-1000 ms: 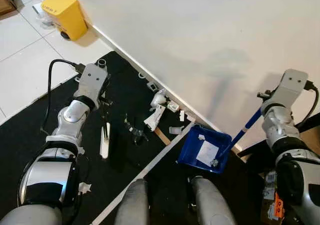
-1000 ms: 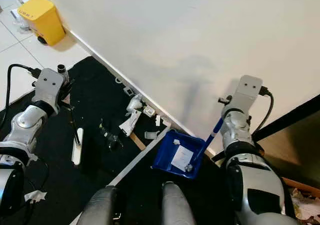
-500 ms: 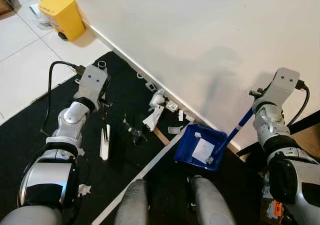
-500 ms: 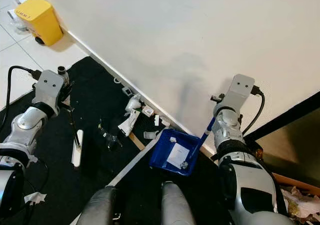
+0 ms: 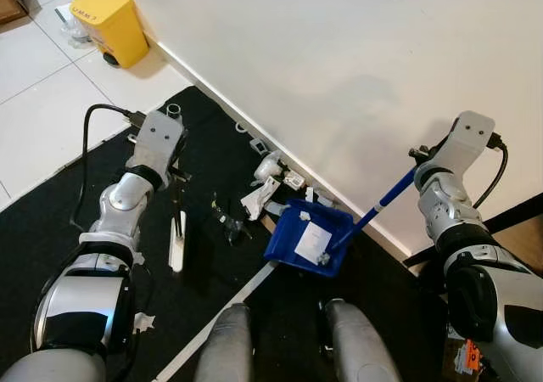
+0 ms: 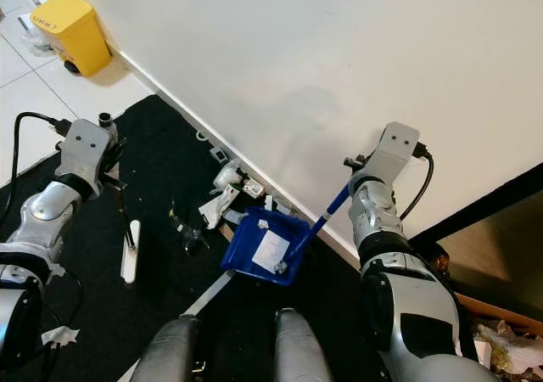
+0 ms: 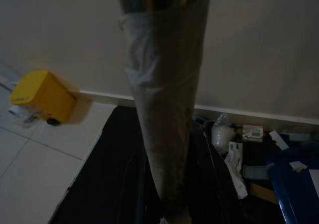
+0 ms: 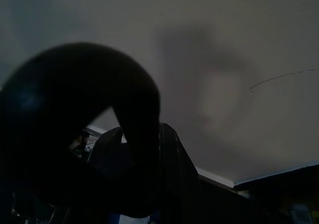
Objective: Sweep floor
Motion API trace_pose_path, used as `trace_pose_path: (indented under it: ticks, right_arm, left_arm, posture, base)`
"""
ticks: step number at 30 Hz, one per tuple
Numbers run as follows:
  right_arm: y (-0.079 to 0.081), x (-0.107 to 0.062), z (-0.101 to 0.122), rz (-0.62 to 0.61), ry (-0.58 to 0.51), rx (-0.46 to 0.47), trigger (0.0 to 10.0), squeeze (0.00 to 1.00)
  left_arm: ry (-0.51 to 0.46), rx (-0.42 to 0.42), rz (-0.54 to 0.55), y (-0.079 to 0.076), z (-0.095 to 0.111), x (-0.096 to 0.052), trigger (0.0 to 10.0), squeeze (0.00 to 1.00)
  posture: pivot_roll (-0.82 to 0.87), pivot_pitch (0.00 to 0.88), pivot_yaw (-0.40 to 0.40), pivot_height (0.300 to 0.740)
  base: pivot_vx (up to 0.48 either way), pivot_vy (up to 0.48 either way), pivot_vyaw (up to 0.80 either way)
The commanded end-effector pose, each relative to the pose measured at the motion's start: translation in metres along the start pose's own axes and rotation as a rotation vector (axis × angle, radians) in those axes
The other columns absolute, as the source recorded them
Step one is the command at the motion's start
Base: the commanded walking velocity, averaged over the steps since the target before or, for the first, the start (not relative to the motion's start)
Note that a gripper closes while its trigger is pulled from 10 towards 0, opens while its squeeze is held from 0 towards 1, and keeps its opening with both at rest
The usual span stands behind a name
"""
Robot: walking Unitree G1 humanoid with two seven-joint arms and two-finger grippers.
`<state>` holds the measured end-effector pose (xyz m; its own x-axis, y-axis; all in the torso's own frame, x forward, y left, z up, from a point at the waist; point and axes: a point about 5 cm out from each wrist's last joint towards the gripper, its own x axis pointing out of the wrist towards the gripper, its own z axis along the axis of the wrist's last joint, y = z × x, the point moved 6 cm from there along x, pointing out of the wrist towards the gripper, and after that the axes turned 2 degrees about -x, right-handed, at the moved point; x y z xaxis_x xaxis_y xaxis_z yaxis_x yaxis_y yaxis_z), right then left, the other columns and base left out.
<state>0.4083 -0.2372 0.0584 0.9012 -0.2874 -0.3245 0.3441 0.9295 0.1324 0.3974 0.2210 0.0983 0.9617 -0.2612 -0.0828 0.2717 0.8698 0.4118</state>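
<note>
A blue dustpan (image 5: 308,239) rests on the black mat (image 5: 51,221) close to the wall, with paper scraps inside it. Its blue handle rises to my right gripper (image 5: 413,171), which is shut on it. White scraps and packaging (image 5: 265,187) lie along the baseboard just left of the pan's mouth, and dark bits of litter (image 5: 229,226) lie farther left. My left gripper (image 5: 176,176) is shut on a thin broom handle, taped in the left wrist view (image 7: 164,109). The white broom head (image 5: 178,241) stands on the mat left of the dark litter.
A yellow bin (image 5: 103,21) stands by the wall at the far left on white tiles. A pale strip (image 5: 222,312) crosses the mat from the dustpan toward my legs (image 5: 225,344). The white wall (image 5: 339,51) bounds the far side. Clutter (image 6: 509,339) lies at the right edge.
My right arm has swung left, sliding the dustpan along the wall up to the white scraps. The left arm and broom have stayed put.
</note>
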Motion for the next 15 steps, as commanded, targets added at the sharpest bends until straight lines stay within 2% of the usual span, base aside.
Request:
trace_pose_path:
  ticks: [1,6,10,15]
  right_arm:
    - [-0.005,-0.001,-0.006,-0.01,0.016,-0.008,10.0,0.0]
    - [-0.011,-0.001,-0.004,-0.021,0.003,-0.017,10.0,0.0]
    - [-0.021,0.0,0.007,-0.038,-0.044,-0.042,10.0,0.0]
    - [-0.032,0.0,0.021,-0.063,-0.098,-0.065,10.0,0.0]
  left_arm:
    - [0.003,0.009,-0.01,-0.003,0.002,0.003,10.0,0.0]
    - [0.007,0.015,-0.013,-0.004,0.004,0.006,10.0,0.0]
    - [0.019,0.044,-0.04,-0.01,0.006,0.011,10.0,0.0]
    - [0.024,0.083,-0.031,-0.008,0.01,0.015,10.0,0.0]
  posture:
    - [0.0,0.142,-0.008,0.74]
    - [0.0,0.144,-0.008,0.74]
    - [-0.01,0.154,-0.011,0.74]
    - [-0.03,0.161,-0.006,0.74]
  base:
    - [0.0,0.0,0.0]
    - [0.0,0.0,0.0]
    - [0.0,0.0,0.0]
    - [0.0,0.0,0.0]
